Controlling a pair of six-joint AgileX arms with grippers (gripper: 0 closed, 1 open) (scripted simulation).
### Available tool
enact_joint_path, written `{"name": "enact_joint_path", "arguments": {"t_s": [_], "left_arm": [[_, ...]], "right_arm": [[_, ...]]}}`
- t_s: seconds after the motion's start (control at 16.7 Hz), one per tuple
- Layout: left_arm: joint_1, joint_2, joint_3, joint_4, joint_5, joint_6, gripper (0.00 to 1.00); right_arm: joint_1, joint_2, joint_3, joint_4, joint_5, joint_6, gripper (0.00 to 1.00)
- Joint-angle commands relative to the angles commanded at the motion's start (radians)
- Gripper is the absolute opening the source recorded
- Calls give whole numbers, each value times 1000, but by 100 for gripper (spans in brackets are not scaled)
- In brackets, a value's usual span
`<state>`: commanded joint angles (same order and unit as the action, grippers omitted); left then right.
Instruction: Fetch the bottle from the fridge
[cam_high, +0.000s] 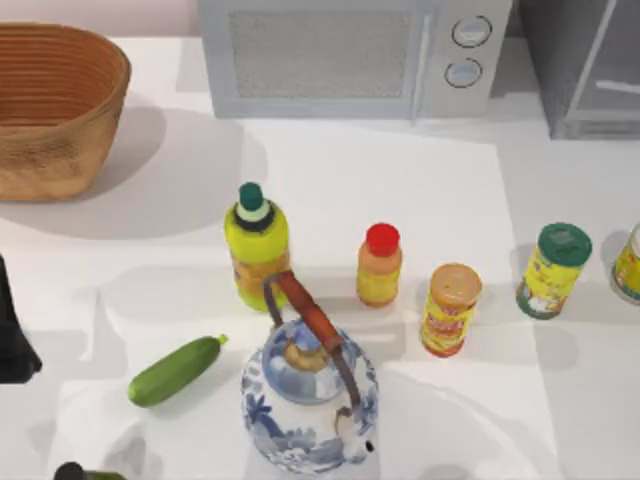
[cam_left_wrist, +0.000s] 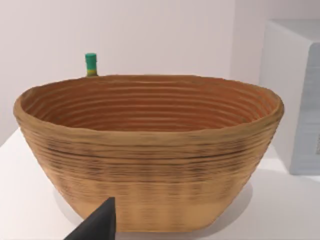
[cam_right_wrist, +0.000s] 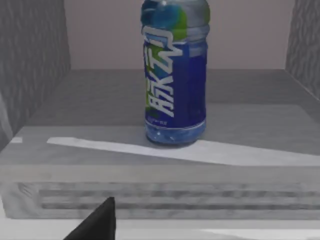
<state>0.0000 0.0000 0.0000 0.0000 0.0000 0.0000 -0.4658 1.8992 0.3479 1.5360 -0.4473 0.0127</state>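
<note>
The bottle (cam_right_wrist: 175, 80), clear plastic with a blue label, stands upright on the floor of the fridge (cam_right_wrist: 90, 105), whose grey inside is open to the right wrist view. My right gripper (cam_right_wrist: 155, 235) hovers open just outside the fridge's front edge, a short way from the bottle, with one dark fingertip (cam_right_wrist: 100, 222) showing and nothing held. The bottle's cap is cut off by the picture's edge. From above, the fridge (cam_high: 585, 70) is at the table's back right. My left arm (cam_high: 12, 335) is parked at the left edge, its gripper (cam_left_wrist: 155, 235) open and facing the basket.
A wicker basket (cam_high: 55, 110) sits back left and a microwave (cam_high: 350, 55) back centre. Mid-table stand a yellow-green bottle (cam_high: 257, 245), an orange bottle (cam_high: 380, 265), two cans (cam_high: 449, 310) (cam_high: 553, 270), a blue-and-white teapot (cam_high: 310, 395) and a cucumber (cam_high: 177, 370).
</note>
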Motion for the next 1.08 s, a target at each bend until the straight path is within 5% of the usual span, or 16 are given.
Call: {"name": "enact_joint_path", "arguments": {"t_s": [0.54,1.08], "left_arm": [[0,0,0,0,0,0,100],[0,0,0,0,0,0,100]], "right_arm": [[207,265,593,-306,223,-11,100],[232,293,660,-355,251,-13,100]]}}
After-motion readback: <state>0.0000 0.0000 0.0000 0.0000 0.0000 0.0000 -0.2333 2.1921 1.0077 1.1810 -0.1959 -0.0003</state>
